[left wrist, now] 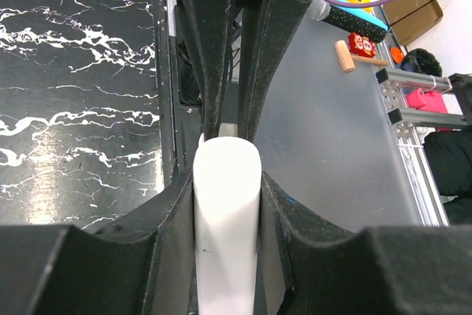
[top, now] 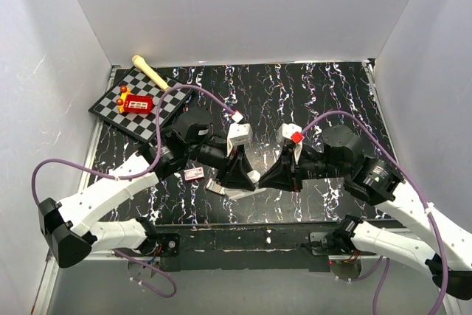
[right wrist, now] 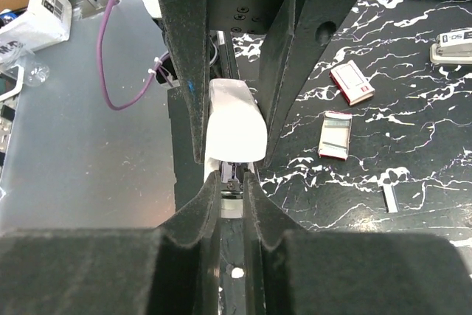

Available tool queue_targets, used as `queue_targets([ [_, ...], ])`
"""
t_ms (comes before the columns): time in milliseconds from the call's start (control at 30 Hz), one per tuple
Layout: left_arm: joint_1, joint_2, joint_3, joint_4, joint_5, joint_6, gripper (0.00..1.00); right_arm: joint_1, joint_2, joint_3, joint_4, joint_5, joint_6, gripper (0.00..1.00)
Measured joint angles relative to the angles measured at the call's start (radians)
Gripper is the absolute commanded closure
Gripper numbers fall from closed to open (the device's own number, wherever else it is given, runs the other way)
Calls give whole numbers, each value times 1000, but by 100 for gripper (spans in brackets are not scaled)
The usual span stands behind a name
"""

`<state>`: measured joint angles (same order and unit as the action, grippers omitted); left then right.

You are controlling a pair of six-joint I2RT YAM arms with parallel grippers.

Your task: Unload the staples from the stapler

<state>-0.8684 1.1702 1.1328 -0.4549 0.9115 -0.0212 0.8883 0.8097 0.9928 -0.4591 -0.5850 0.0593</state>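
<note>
The stapler has a white rounded top and a silvery metal front with dark parts. Both grippers hold it above the table's near middle. My left gripper is shut on its white body, as the left wrist view shows. My right gripper faces it, and in the right wrist view its jaws are shut on the metal front end. A tiny thin silvery strip of staples lies on the black table to the right in the right wrist view.
A small red-and-white box lies shut on the table, with an open box tray near it. A pale stapler-like thing lies farther off. A chessboard with a red toy and a wooden stick sits at the back left.
</note>
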Motion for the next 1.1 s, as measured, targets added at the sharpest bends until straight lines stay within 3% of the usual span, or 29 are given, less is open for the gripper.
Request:
queue_targets([
  [67,5,-11,-15,16,2,-19,100,9,-14,-24,27,11,13,99],
  [467,42,-124,-40,259,-1,-132,100,74,-46,-187,-13,32,90,99],
  [733,43,-93,-40,249,-16,-130,100,76,-90,-120,-69,130,71,96],
  [1100,42,-20,-30,193,-164,-117,100,76,-141,-2,-145,399,40,99],
])
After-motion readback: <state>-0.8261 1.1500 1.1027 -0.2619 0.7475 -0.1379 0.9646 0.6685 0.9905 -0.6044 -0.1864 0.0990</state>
